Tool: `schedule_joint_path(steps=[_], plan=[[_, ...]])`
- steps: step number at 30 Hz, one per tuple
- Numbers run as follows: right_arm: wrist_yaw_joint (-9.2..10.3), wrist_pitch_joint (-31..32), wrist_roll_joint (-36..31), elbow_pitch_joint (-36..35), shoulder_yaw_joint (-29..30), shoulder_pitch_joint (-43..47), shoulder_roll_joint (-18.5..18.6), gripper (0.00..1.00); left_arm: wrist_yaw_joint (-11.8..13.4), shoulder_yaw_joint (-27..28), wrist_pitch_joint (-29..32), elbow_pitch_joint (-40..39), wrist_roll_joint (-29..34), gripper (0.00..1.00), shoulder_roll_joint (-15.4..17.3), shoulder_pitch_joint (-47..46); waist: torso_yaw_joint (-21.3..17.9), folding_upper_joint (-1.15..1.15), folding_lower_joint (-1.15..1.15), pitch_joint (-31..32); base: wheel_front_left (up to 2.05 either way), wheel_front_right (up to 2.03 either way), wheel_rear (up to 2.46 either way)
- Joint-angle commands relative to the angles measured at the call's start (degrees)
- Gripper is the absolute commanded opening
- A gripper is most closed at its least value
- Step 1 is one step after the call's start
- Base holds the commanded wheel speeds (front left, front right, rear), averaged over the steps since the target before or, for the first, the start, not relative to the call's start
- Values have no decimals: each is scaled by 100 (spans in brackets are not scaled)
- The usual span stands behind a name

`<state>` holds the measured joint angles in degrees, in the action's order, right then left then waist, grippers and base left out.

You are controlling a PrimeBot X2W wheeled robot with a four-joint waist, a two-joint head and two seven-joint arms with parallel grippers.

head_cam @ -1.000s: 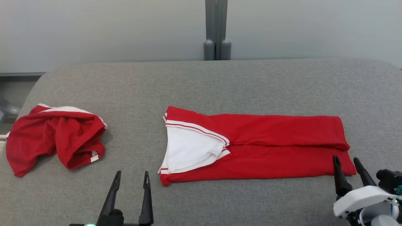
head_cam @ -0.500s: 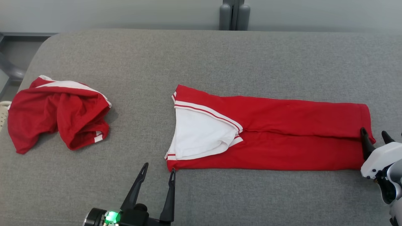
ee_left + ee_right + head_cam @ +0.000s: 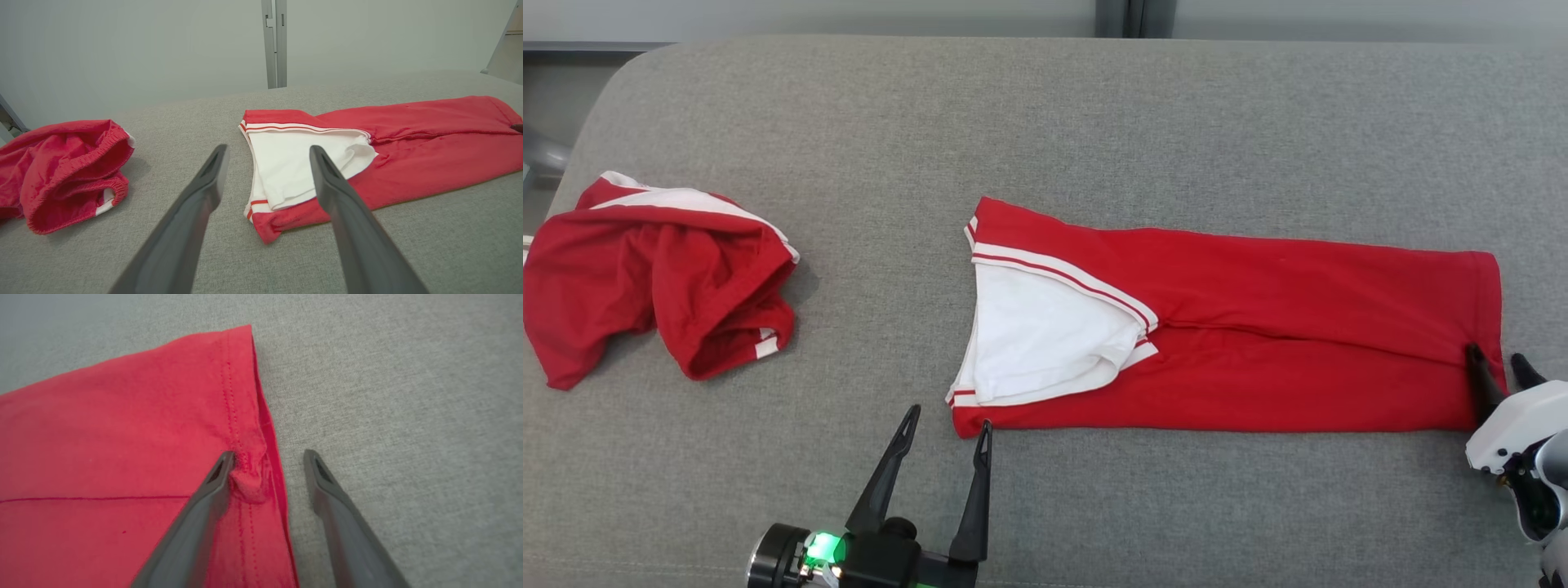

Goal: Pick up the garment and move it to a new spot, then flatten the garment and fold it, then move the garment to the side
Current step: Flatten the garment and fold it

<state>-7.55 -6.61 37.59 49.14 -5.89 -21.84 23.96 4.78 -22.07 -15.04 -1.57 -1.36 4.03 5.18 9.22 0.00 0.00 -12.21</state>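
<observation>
Plainly, the red garment [image 3: 1298, 343] lies in the centre and right of the head view as a long strip folded lengthwise. Its white lining [image 3: 1045, 343] is turned out at the left end and its stitched hem [image 3: 231, 400] is at the right end. It lies flat on the grey tabletop [image 3: 1094, 122], with one long flap lapped over the other. This suggests the lengthwise fold is done and the two ends are ready to be brought together. A second, crumpled red garment [image 3: 645, 278] sits well apart at the left edge of the frame and looks to play no part in this step.

The two arms stand at opposite ends of the strip, which fits a two-handed lift or end-to-end fold. The left gripper [image 3: 949, 416] is at the lower centre of the head view, fully spread and holding nothing. One fingertip is just beside the near left corner of the garment and the other is over bare tabletop. In the left wrist view that corner sits between the fingers.

The right gripper [image 3: 269, 453] straddles the hem at the right end. One finger presses on the cloth and pushes up a small pucker [image 3: 247, 488], while the other rests on bare tabletop just beside the edge. Its jaws stand apart with the hem between them, so the cloth is touched but not yet pinched.
</observation>
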Motion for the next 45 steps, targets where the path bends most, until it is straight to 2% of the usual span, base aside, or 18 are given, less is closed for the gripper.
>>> schedule_joint_path(steps=[1, 3, 5, 6, 7, 12, 17, 23, 28, 37, 41, 45], plan=[[13, 127, 115, 41, -102, 201, -75, 52, 4, 39, -18, -18, 59, 100, 15, -107, -34, 0, 0, -14, 0, 0, 0], [13, 254, 258, 5, -234, 251, -88, 45, 4, 50, -18, -25, 48, 100, 21, -117, -57, 0, 0, -25, 0, 0, 0], [13, 338, 376, -33, -343, 280, -57, 24, 1, 54, -18, -27, 52, 100, 24, -129, -74, 0, 0, -33, 0, 0, 0], [14, 394, 422, -50, -402, 282, -40, 3, -3, 53, -18, -27, 57, 100, 24, -135, -78, 0, 0, -39, 0, 0, 0], [14, 438, 493, -74, -462, 274, -18, 0, -7, 54, -18, -30, 61, 100, 25, -144, -83, 0, 0, -48, 0, 0, 0], [19, 310, 519, -159, -671, 60, 292, 0, -6, 56, -18, -15, 89, 100, 32, -173, -118, 0, 0, -59, 0, 0, 0], [17, 99, 53, -183, -1012, -302, 910, 0, 6, 85, -17, -83, 85, 100, 47, -234, -265, 0, 0, -110, 0, 0, 0], [14, 146, -388, -184, -1211, -875, 1668, 0, -19, 82, -18, -126, 138, 100, 124, -314, -469, 0, 0, -246, 0, 0, 0], [13, 231, -510, -514, -1309, -1241, 2039, 0, 14, 83, -17, -122, 141, 100, 158, -364, -572, 0, 0, -261, 0, 0, 0], [13, 981, -411, -2021, -1317, -1022, 1881, 0, 38, 30, -18, -63, 124, 100, 151, -353, -682, 0, 0, -58, 0, 0, 0], [12, 1306, -567, -2777, -1068, -696, 1648, 0, 69, 21, -18, -57, 88, 100, 137, -327, -609, 0, 0, 41, 0, 0, 0], [12, 1651, -840, -3572, -837, -295, 1230, 0, 62, -10, -17, -47, 66, 100, 123, -295, -483, 0, 0, 108, 0, 0, 0]])
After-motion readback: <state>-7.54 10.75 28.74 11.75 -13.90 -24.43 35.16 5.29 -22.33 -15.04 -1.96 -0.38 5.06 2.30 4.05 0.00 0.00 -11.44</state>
